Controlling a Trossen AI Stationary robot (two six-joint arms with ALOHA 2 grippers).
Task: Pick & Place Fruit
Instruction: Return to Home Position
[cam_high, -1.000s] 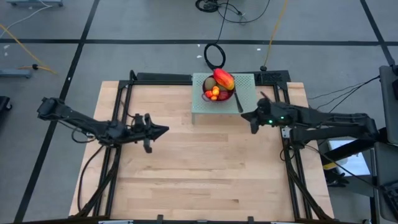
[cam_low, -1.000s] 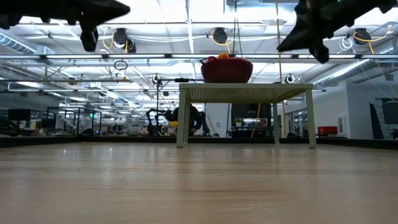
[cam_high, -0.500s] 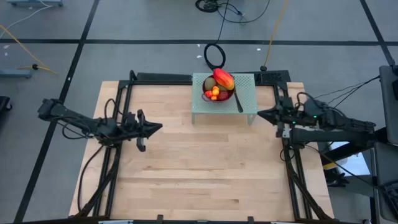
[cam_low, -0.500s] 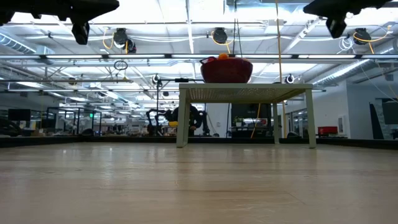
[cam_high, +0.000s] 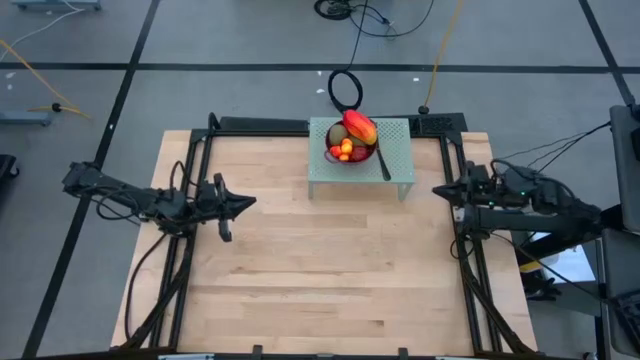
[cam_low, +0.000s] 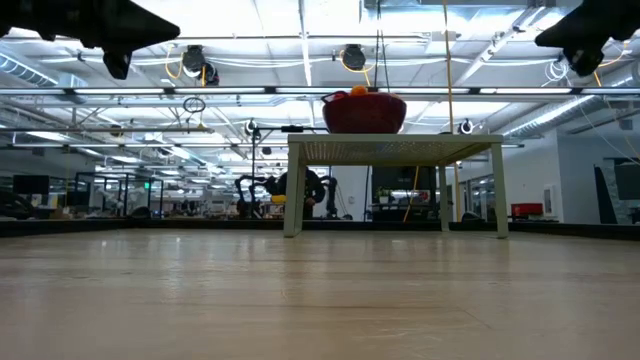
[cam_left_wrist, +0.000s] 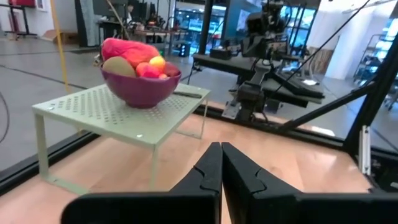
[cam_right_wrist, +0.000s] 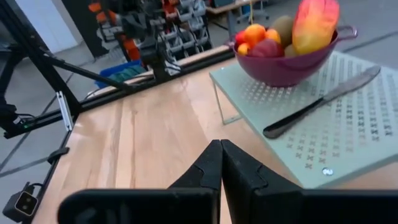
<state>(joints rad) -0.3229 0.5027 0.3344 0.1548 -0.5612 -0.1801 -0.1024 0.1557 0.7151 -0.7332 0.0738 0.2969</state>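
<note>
Now, you'll find all the fruit (cam_high: 350, 141) piled in the purple bowl (cam_left_wrist: 142, 92), which sits on the pale green perforated shelf (cam_high: 397, 166) at the upper middle of the high view, at the desk's (cam_high: 320, 280) top edge. The red-yellow mango (cam_high: 361, 128) lies on top of the heap. A brownish-green kiwi (cam_high: 338, 133) touches it on its left in the frame, and the small orange pieces (cam_high: 346, 148) sit just below them with a dark red one (cam_right_wrist: 266, 48) alongside. The dark-handled knife (cam_high: 383, 163) lies flat on the shelf just beside the bowl, to its lower right in the frame, outside it.

Your left tool (cam_high: 248, 202) hangs above the desk at the middle left of the high view, pointing toward the centre. Its wrist view shows the two fingers (cam_left_wrist: 211, 171) pressed together with nothing between them. Your right tool (cam_high: 438, 189) is at the desk's right edge, lower right of the shelf in the frame; its fingers likewise meet, gripping nothing. In the low view both arms show as dark shapes in the upper corners.
</note>
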